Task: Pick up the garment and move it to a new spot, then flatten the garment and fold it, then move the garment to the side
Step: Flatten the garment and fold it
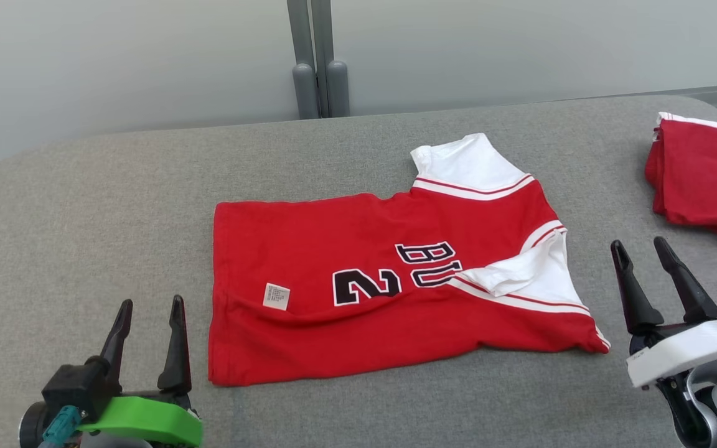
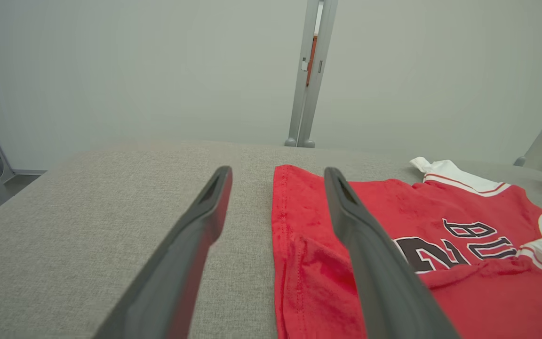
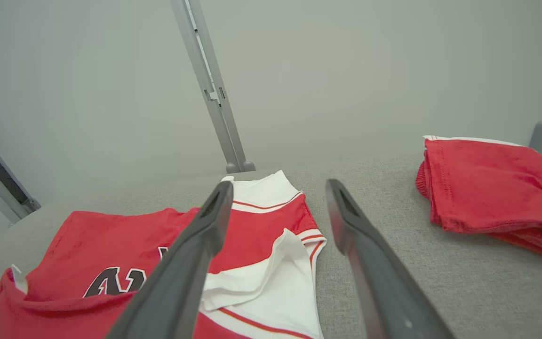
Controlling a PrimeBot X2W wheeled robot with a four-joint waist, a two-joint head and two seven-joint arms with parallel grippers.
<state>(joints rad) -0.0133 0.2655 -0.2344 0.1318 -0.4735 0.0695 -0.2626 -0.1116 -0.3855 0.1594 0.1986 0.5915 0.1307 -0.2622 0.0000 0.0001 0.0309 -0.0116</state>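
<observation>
The garment [image 1: 396, 274] is a red shirt with white sleeves and black lettering, lying spread on the grey table [image 1: 116, 205] with its near long edge folded up over itself and a white label showing. It also appears in the left wrist view [image 2: 393, 245] and the right wrist view [image 3: 252, 245]. My left gripper [image 1: 150, 311] stands open at the lower left, just left of the shirt's hem, holding nothing. My right gripper [image 1: 642, 249] stands open at the lower right, just right of the shirt's sleeve end, holding nothing. In the wrist views the left gripper [image 2: 278, 176] and right gripper [image 3: 278, 188] have fingers spread.
A second red garment [image 1: 704, 177], folded, lies at the table's far right edge; the right wrist view has it [image 3: 492, 193] too. Grey partition panels and a post [image 1: 318, 59] stand behind the table. Bare grey table surface runs along the left and the front.
</observation>
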